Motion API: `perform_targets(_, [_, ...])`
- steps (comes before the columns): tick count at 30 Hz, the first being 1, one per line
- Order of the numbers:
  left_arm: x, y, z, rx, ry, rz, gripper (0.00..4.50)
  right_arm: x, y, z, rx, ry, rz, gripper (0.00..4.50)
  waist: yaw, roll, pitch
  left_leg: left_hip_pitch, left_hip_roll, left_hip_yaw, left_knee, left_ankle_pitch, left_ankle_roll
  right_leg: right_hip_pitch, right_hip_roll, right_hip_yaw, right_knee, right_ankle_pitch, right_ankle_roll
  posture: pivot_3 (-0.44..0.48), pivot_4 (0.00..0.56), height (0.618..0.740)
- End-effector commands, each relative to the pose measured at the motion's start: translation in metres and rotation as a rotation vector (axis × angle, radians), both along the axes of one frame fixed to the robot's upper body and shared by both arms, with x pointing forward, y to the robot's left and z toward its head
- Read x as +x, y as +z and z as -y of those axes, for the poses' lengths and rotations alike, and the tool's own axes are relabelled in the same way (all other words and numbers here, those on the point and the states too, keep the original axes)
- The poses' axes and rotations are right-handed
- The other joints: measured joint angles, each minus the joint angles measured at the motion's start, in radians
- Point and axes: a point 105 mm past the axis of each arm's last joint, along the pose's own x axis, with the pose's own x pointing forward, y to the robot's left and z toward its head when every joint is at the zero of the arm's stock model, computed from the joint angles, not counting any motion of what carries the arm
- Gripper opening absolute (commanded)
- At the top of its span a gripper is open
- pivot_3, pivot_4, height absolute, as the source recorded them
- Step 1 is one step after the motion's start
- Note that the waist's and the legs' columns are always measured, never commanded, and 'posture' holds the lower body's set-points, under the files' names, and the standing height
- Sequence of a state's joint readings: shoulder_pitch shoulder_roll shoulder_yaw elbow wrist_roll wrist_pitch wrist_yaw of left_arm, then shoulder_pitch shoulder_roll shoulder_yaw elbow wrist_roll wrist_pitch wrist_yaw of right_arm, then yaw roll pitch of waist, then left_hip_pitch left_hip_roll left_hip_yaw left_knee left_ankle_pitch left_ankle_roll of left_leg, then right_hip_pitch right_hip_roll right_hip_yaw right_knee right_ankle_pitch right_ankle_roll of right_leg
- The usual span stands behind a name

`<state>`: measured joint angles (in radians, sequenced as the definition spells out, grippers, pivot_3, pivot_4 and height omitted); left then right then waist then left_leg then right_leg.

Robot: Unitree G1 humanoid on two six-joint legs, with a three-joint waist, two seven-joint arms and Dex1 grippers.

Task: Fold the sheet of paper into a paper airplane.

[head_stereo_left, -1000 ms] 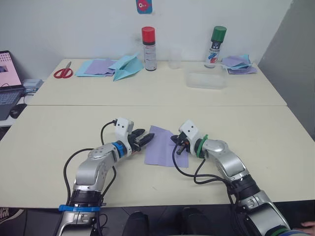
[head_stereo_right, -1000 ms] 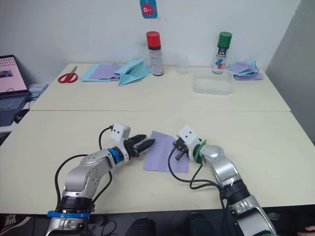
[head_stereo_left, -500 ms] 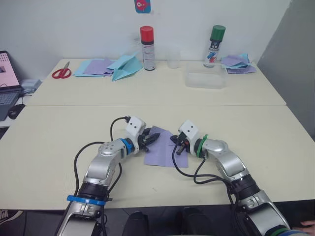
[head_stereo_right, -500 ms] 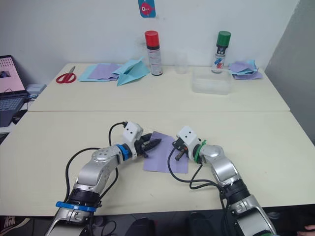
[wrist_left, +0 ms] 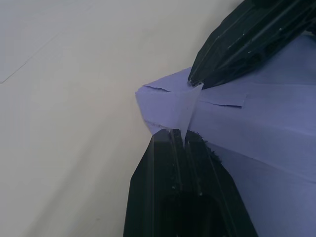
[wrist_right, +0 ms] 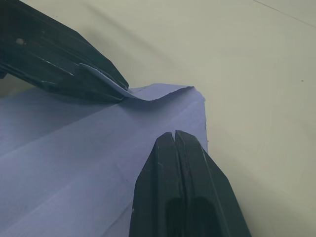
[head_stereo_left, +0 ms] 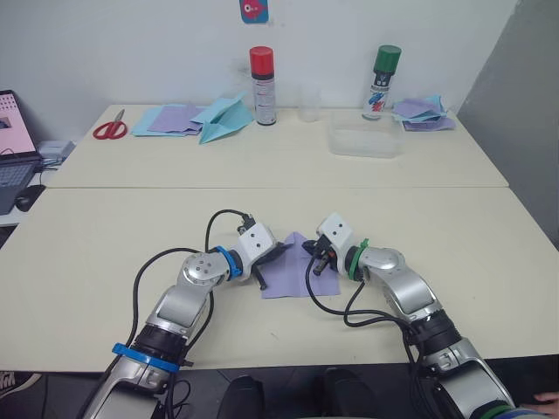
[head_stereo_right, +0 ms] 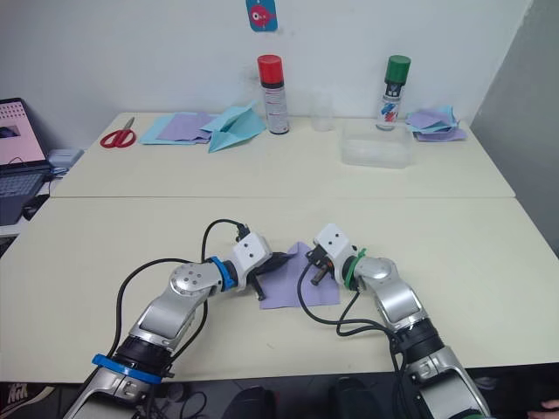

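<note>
The sheet of paper [head_stereo_left: 295,276], pale lavender with crease lines, lies on the near table between my two grippers. My left gripper [head_stereo_left: 278,254] is shut on its far left corner, which is lifted and bent over toward the middle [wrist_left: 190,111]. In the left wrist view the thin paper runs up from between the shut fingertips of the left gripper [wrist_left: 180,133]. My right gripper [head_stereo_left: 313,255] is shut, and in the right wrist view its tip [wrist_right: 175,134] rests on the sheet near the far edge, close to the lifted corner. The paper airplane is on the far table.
On the far table stand a red-capped spray can [head_stereo_left: 262,74], a green-capped spray can [head_stereo_left: 383,70], a clear cup [head_stereo_left: 307,103] and a clear plastic box [head_stereo_left: 362,140]. Scissors [head_stereo_left: 111,129], flat sheets [head_stereo_left: 170,118], a light blue paper plane [head_stereo_left: 223,118], scraps [head_stereo_left: 419,112]. A laptop [head_stereo_left: 13,148] sits at the left.
My left gripper moved right onto the sheet's far left corner, closed on it and lifted it over. The right gripper stayed in place.
</note>
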<state>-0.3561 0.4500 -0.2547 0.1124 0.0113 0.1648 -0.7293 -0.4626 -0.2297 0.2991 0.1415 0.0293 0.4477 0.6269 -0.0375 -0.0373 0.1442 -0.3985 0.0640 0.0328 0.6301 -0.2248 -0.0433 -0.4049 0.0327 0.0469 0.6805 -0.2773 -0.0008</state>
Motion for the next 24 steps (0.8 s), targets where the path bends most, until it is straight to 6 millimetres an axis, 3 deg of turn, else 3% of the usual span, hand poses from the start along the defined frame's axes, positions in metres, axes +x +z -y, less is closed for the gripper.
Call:
perform_targets(1, [-0.005, -0.009, 0.007, 0.042, -0.041, -0.012, 0.03, -0.004, -0.013, 0.003, -0.036, -0.008, -0.037, 0.00, 0.001, 0.000, 0.000, 0.000, 0.000, 0.000, 0.000, 0.000, 0.000, 0.000, 0.000, 0.000, 0.000, 0.000, 0.000, 0.000, 0.150, 0.740])
perform_targets(5, [-0.007, -0.014, 0.004, 0.119, -0.095, -0.014, 0.03, -0.007, -0.007, 0.000, -0.021, 0.027, -0.027, 0.00, 0.003, 0.000, 0.000, 0.000, 0.000, 0.000, 0.000, 0.000, 0.000, 0.000, 0.000, 0.000, 0.000, 0.000, 0.000, 0.000, 0.150, 0.740])
perform_targets(10, [-0.011, -0.026, -0.002, 0.220, -0.156, -0.046, 0.03, 0.006, 0.034, -0.008, 0.159, 0.005, 0.058, 0.00, 0.003, 0.000, 0.000, 0.000, 0.000, 0.000, -0.001, 0.000, 0.000, 0.000, 0.000, 0.000, 0.000, -0.001, -0.002, 0.000, 0.150, 0.740])
perform_targets(13, [-0.007, -0.027, -0.003, 0.224, -0.147, -0.049, 0.03, 0.015, 0.046, -0.007, 0.197, -0.006, 0.093, 0.00, 0.004, 0.003, 0.002, -0.001, 0.000, 0.000, -0.001, 0.000, 0.000, -0.001, 0.000, -0.001, 0.000, -0.001, -0.002, 0.000, 0.150, 0.740])
perform_targets(19, [-0.004, -0.025, -0.003, 0.231, -0.153, -0.040, 0.03, 0.024, 0.047, -0.016, 0.234, 0.063, 0.074, 0.00, 0.005, 0.003, 0.002, -0.001, 0.000, 0.001, -0.001, 0.000, 0.000, 0.000, 0.000, -0.001, 0.000, -0.001, -0.002, 0.000, 0.150, 0.740])
perform_targets(24, [-0.004, -0.026, -0.005, 0.247, -0.164, -0.038, 0.03, 0.025, 0.026, -0.026, 0.147, 0.130, 0.016, 0.00, 0.005, 0.003, 0.002, -0.001, 0.000, 0.001, -0.001, 0.000, 0.000, 0.000, 0.000, -0.001, 0.000, -0.001, -0.002, 0.000, 0.150, 0.740])
